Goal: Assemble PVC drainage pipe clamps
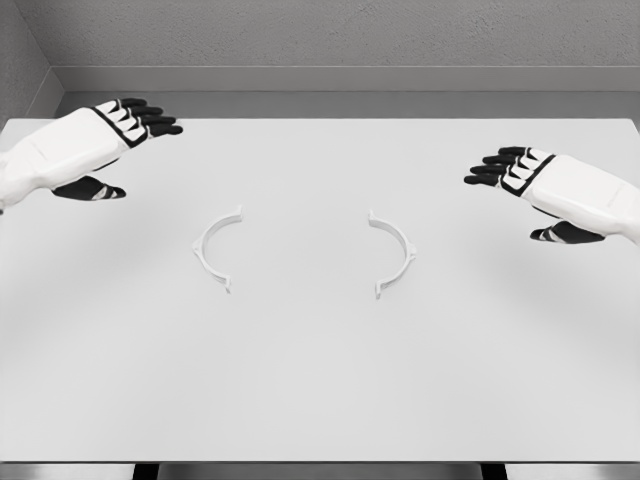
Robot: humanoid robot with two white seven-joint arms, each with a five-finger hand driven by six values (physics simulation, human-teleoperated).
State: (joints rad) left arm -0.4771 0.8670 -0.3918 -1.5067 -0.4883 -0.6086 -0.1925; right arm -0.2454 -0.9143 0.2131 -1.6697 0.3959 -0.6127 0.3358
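Two white half-ring clamp pieces lie flat on a white table, both in its central area, well apart from each other and well clear of every edge.

The left clamp half sits left of the table's centre. It is a thin semicircular arc. Its bulge faces the left edge and its open side faces the table's centre. Its two tips line up roughly from the far edge toward the near edge, so its long axis runs front to back with a slight tilt. Each tip carries a small outward tab.

The right clamp half sits right of centre, at about the same depth on the table. It mirrors the first: bulge toward the right edge, open side toward the centre, tips aligned far to near. A small lug shows on its outer curve. The two open sides face each other across a bare gap; the pieces do not touch.

The left hand hovers near the far left corner, palm down, fingers extended side by side and pointing to the right, thumb apart below them. It holds nothing.

The right hand hovers near the right edge, fingers slightly bent and pointing left, thumb apart beneath. It holds nothing. Both hands are well apart from the clamp pieces.
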